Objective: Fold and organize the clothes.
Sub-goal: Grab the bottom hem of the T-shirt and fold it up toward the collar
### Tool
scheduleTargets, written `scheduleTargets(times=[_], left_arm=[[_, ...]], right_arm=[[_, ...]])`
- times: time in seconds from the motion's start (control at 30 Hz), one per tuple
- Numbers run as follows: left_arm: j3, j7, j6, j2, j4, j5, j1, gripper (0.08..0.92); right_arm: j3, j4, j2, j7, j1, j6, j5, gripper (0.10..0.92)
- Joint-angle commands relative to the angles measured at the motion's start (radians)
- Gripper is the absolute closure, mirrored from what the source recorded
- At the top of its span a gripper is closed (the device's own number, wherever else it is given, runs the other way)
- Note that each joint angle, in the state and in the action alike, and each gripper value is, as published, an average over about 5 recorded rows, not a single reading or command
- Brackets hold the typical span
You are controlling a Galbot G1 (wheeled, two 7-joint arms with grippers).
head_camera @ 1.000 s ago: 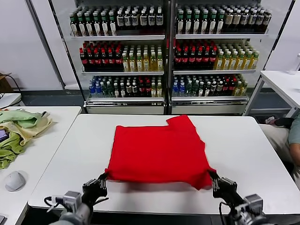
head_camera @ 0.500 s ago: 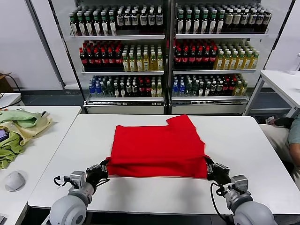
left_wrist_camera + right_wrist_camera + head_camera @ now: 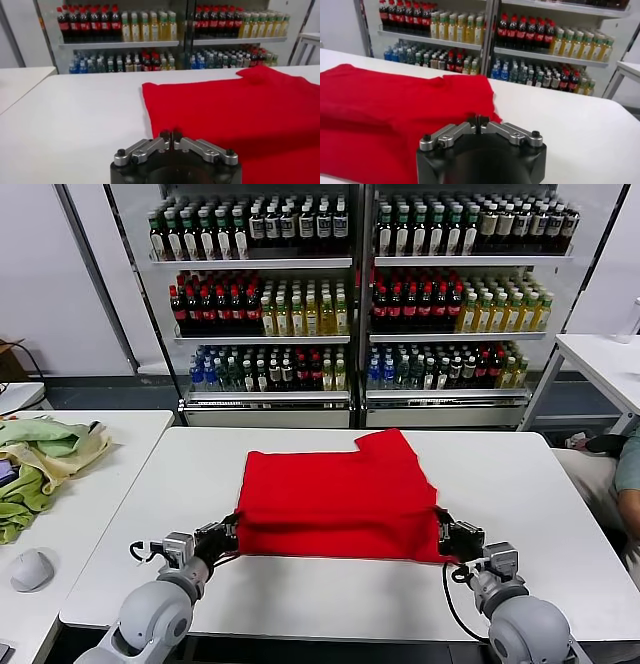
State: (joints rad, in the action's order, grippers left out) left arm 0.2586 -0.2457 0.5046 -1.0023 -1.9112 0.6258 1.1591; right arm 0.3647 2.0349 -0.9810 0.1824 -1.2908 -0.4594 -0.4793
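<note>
White tabletop (image 3: 520, 484) before drink-stocked shelves (image 3: 360, 294) carries the bright red T-shirt (image 3: 335, 494), a smooth, plain-faced rectangle doubled along its near edge, one sleeve jutting toward the shelves. The left gripper (image 3: 226, 535) and right gripper (image 3: 447, 536) pinch its two near corners, fingers clamped on the fabric.

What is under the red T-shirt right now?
The red T-shirt lies on the white table. The left gripper and right gripper are shut on its near corners. Whatever lies beneath the fabric is covered; the near hem hides any lower layer.
</note>
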Motion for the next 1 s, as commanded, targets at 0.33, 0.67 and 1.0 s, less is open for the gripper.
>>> scheduleTargets(times=[0.33,0.67,1.0], left_arm=[[-0.017,0.043,-0.012,-0.015,0.091,-0.137,-0.014,0.912],[0.036,0.032,-0.004,-0.002,0.005,-0.177,0.06,0.722],[0.09,0.002,-0.017,0.017,-0.152,-0.076,0.2,0.436]], right_arm=[[-0.053,-0.054,-0.023,0.002,0.004,-0.004,0.046,0.9],[-0.005,-0.031,-0.031,-0.002,-0.017,-0.005,0.051,0.653],[0.087,0.058,-0.019,-0.008,-0.198,0.008,0.014,0.377]])
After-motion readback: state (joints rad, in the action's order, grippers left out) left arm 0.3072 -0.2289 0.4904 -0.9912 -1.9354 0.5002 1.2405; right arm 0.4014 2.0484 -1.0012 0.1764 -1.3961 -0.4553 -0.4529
